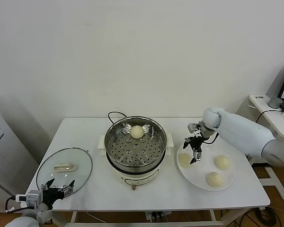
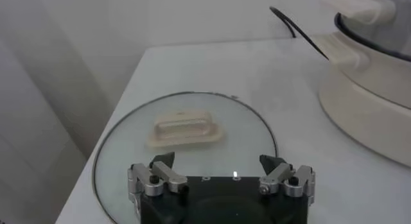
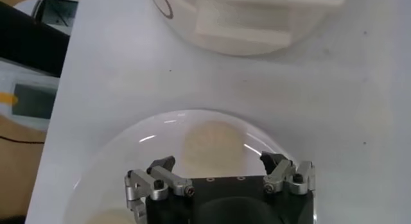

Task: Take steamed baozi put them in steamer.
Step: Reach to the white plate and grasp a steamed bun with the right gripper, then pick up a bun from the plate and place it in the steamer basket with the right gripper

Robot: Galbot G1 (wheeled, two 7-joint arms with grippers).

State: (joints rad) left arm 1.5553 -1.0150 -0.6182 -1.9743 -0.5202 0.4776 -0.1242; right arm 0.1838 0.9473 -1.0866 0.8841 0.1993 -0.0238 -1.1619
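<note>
One cream-white baozi (image 1: 137, 131) lies on the perforated tray of the steel steamer (image 1: 135, 146) at the table's middle. Three more baozi lie on the white plate (image 1: 227, 181) to its right: one at the plate's left (image 1: 184, 160), one at the right (image 1: 222, 162), one at the front (image 1: 214, 178). My right gripper (image 1: 195, 153) is open and empty, just above the left baozi (image 3: 212, 140), which shows between its fingers in the right wrist view. My left gripper (image 1: 58, 186) is open and parked at the table's front left corner.
A round glass lid (image 1: 64, 168) with a white handle (image 2: 185, 129) lies flat at the front left, right before my left gripper (image 2: 218, 169). The steamer's cream base (image 2: 366, 110) and black cord (image 1: 114, 113) are near. A side desk (image 1: 274, 113) stands at the far right.
</note>
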